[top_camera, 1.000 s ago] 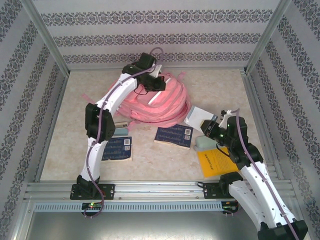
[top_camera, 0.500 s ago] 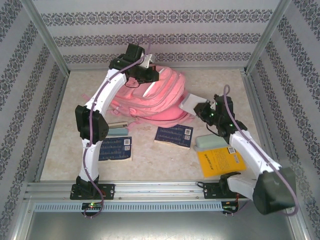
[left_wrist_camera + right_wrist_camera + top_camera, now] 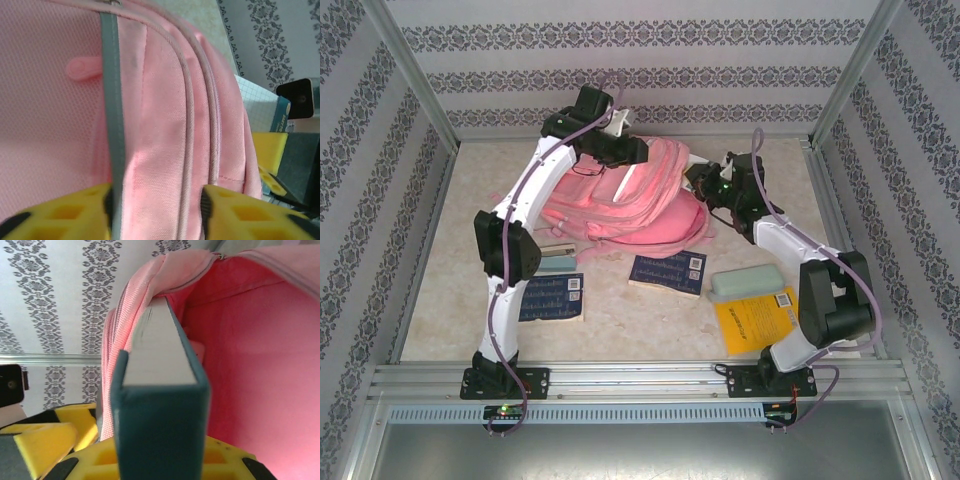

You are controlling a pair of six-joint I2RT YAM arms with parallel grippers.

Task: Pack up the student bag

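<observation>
Right wrist view: right end effector (image 3: 160,460) pinches a teal-covered thick book (image 3: 160,405), long axis aimed straight ahead into the open mouth of the large pink fabric backpack (image 3: 260,365) lying far-centre on the bench (image 3: 620,310); left end effector (image 3: 156,210) spread over its top.

No words or numbers can be read anywhere. The blue book (image 3: 667,271) in the middle of the table carries rows of white print and a white code sticker (image 3: 696,265) at its right edge, all too small to read. The left blue book (image 3: 552,296) has the same. The yellow book (image 3: 758,320), near right, shows faint dark print and a white sticker (image 3: 783,298). The teal book (image 3: 281,114) has pale spine lettering, too blurred to read.
</observation>
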